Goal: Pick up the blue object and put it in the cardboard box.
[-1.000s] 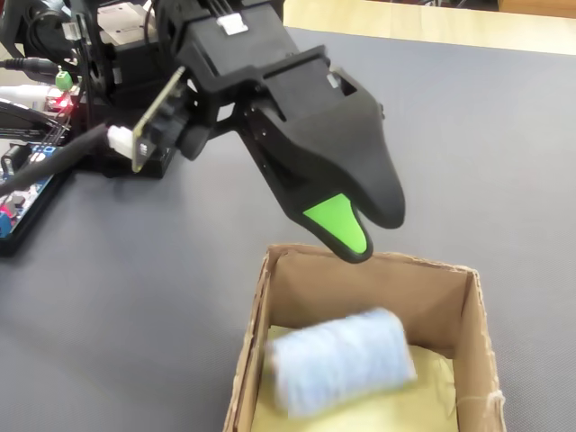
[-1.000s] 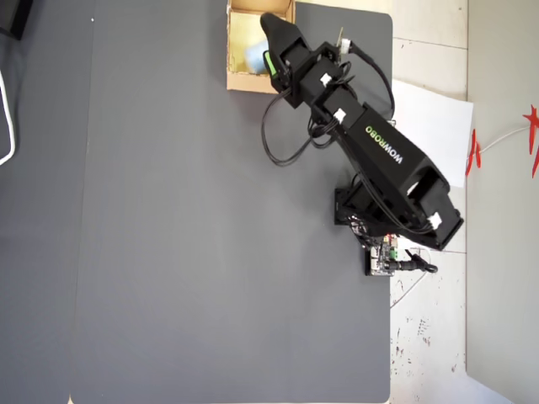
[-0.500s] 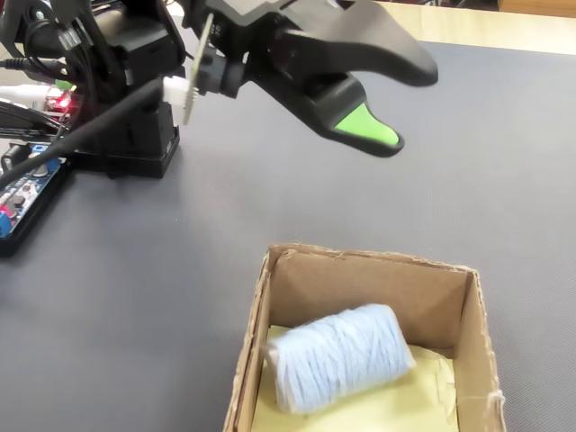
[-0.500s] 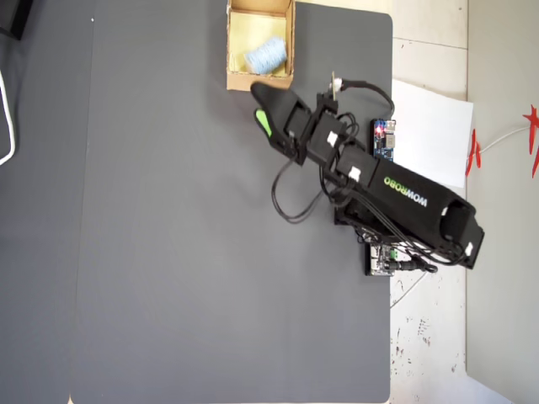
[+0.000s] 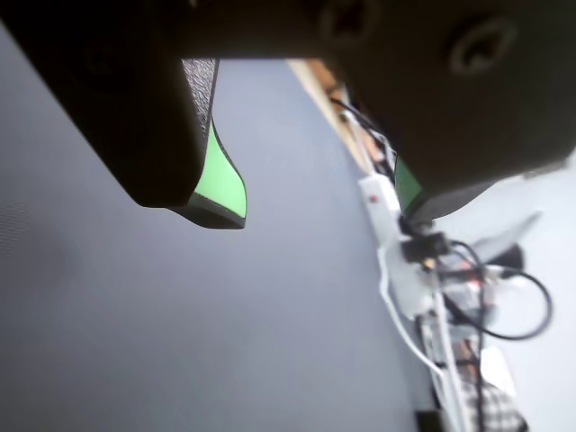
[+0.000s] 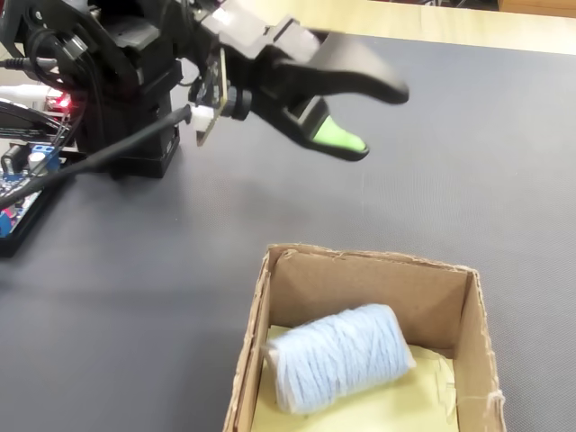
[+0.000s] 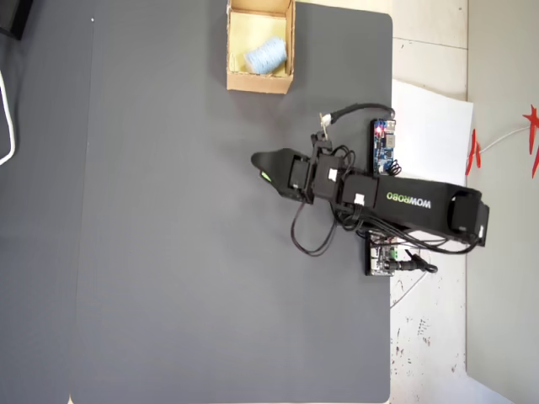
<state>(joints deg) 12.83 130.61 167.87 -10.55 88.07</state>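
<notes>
The blue object [image 6: 337,360], a pale blue roll of yarn-like material, lies on its side inside the cardboard box [image 6: 360,288] on the yellowish floor. From overhead, the blue object [image 7: 266,55] sits in the box [image 7: 259,82] at the mat's top edge. My gripper [image 6: 376,117] hovers above the mat, apart from the box and behind it in the fixed view. It is open and holds nothing. In the wrist view the gripper [image 5: 319,214] shows two green-padded fingers wide apart, with grey mat, the table's wooden edge and cables between them. Overhead, the gripper [image 7: 259,167] points left, below the box.
The arm base [image 6: 126,81] stands at the mat's edge with cables. A blue circuit board [image 7: 383,147] and a second board [image 7: 383,257] lie beside it. White paper [image 7: 429,126] lies off the mat. White parts and cables [image 5: 396,234] line the mat edge.
</notes>
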